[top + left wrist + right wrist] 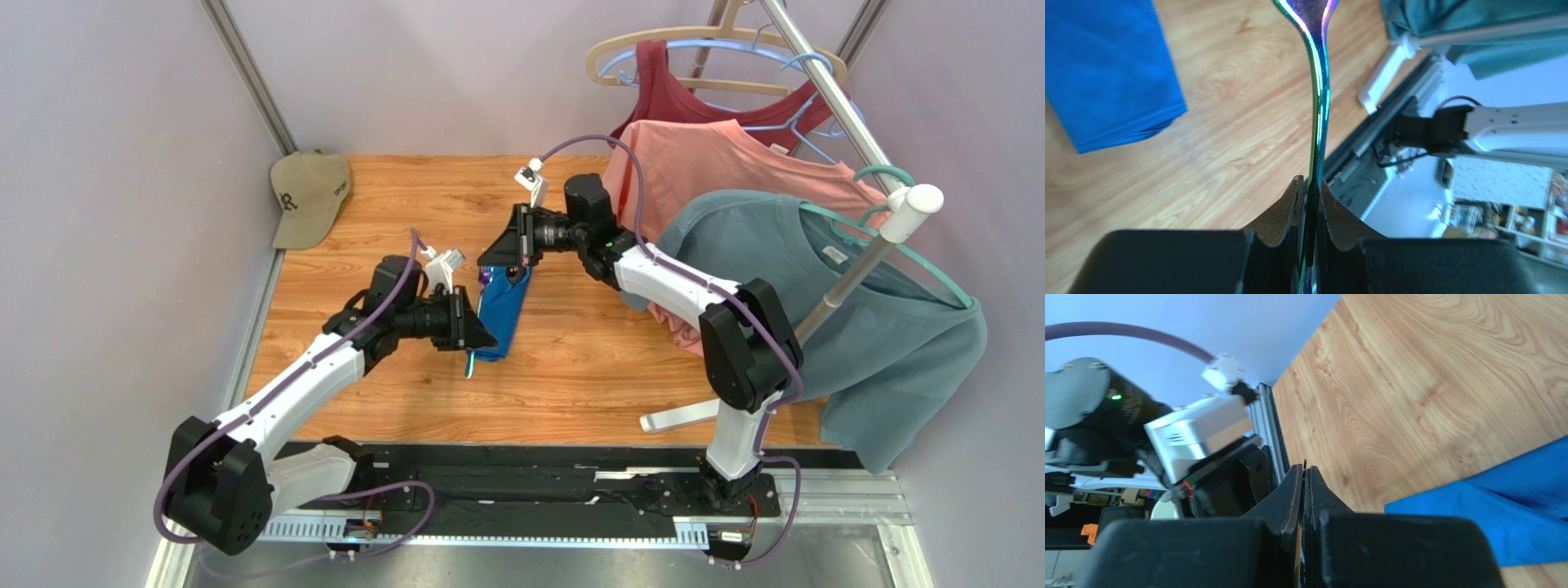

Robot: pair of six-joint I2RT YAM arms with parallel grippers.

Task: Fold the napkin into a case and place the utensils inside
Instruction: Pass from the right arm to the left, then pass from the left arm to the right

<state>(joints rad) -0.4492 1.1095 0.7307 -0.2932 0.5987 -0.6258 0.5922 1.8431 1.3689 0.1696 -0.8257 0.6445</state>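
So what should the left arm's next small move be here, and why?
Probably swing the thin iridescent metal utensil sideways toward the folded royal-blue napkin and ease its head in. The left gripper clamps the handle, but the utensil is beside the cloth, apart from it, not inside.

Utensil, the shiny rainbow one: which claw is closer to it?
Left. The left gripper clamps the utensil by its handle. The right gripper is shut at the napkin's far end, beside the cloth and close to the utensil's head.
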